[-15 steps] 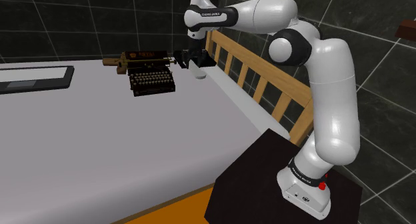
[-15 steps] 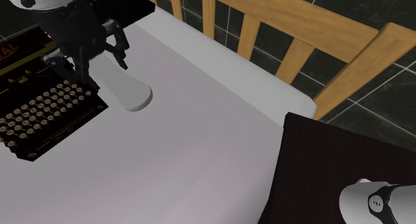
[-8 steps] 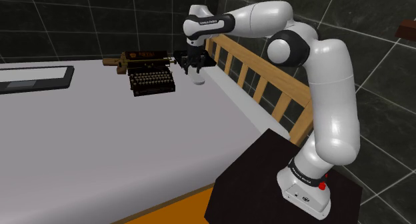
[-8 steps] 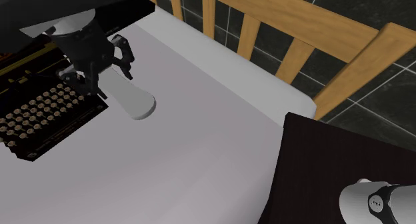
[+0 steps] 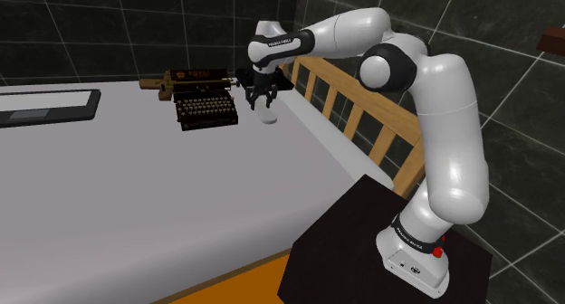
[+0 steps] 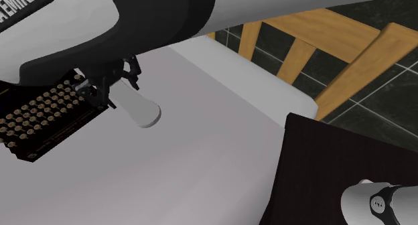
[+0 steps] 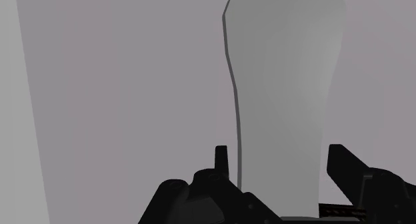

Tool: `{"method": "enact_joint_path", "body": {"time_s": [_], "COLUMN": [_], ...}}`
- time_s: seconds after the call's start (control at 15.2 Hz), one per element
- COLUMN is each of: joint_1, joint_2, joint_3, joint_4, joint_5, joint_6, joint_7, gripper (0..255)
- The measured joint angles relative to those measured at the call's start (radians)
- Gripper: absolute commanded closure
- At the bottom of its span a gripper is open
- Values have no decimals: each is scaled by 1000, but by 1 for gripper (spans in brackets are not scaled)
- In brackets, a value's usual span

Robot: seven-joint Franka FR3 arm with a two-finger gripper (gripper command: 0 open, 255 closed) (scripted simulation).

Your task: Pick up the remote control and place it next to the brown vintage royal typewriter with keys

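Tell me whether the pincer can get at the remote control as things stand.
Yes, it looks so: the pincer has the white remote control between its fingers, seemingly clasped, with nothing in between. The typewriter stands beside it, out of the way.

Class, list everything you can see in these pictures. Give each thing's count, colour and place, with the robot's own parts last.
remote: one, pale grey, in the hand, beside the typewriter
typewriter: one, black with brown keys, on the bed
bed: one, white top, under the typewriter
rail: one, wooden, slatted, along the bed's edge
slab: one, dark, flat, at the shoulder view's left
wall: dark tiles, behind the bed
floor: orange, beside the stand
stand: one, black, at the shoulder view's lower right
arm: one, white with dark joints, on the stand
hand: one, black, shut on the remote
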Motion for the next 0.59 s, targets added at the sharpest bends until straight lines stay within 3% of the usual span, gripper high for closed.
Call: {"method": "enact_joint_path", "body": {"time_s": [0.59], "joint_1": [0], "joint_2": [44], "joint_3": [5], "joint_4": [-50], "joint_5": [9], "joint_6": [93], "joint_7": [-6], "gripper": [255]}}
